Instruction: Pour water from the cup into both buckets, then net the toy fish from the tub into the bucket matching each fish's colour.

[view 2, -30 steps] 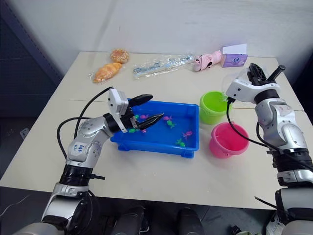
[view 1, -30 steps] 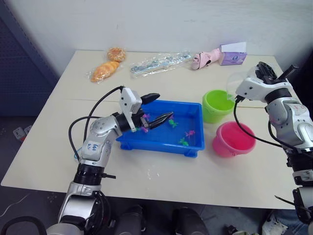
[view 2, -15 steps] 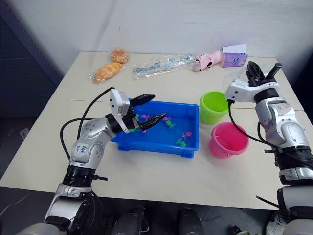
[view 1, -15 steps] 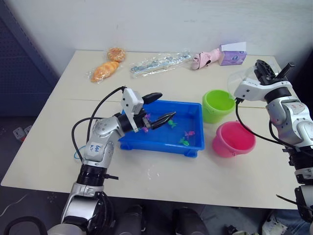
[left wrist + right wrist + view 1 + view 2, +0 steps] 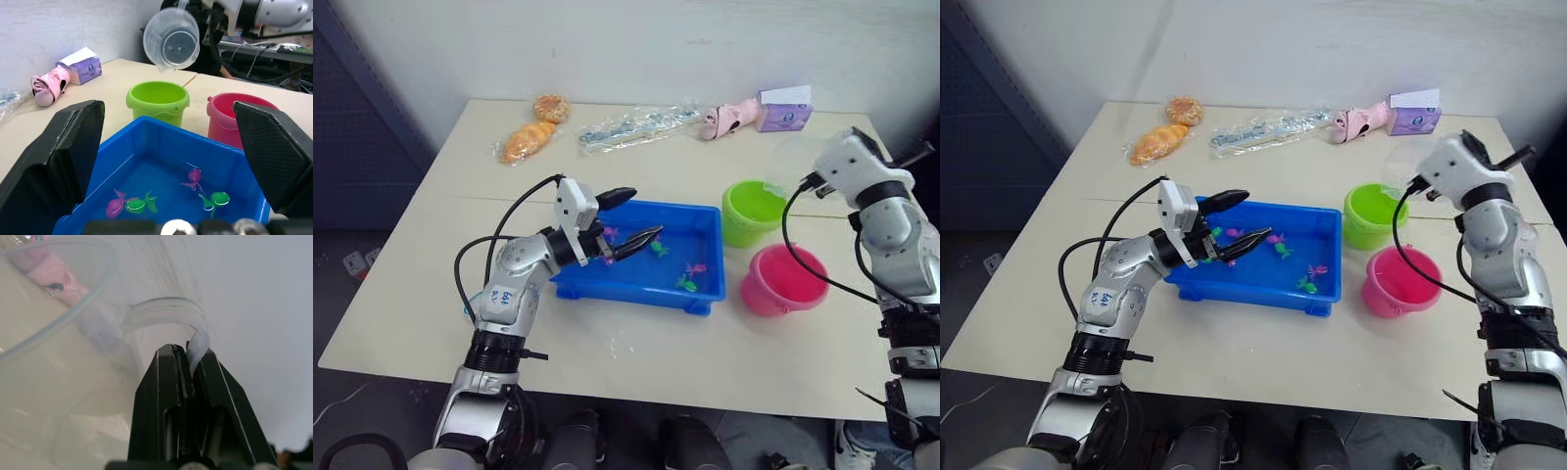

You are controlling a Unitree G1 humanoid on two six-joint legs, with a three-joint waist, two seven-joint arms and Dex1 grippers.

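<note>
Left wrist view: my right gripper (image 5: 188, 355) clamps cup (image 5: 172, 38) handle, tipped over green bucket (image 5: 158, 102); left gripper (image 5: 631, 217) spread empty; pink bucket (image 5: 238, 120), fish remain.

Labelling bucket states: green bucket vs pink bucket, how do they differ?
The green bucket stands farther back, under the tipped clear cup; the pink bucket sits nearer, nothing above it. The green bucket has a wavy collar; the pink bucket's rim looks plain. Both stand upright, right of the blue tub.
</note>
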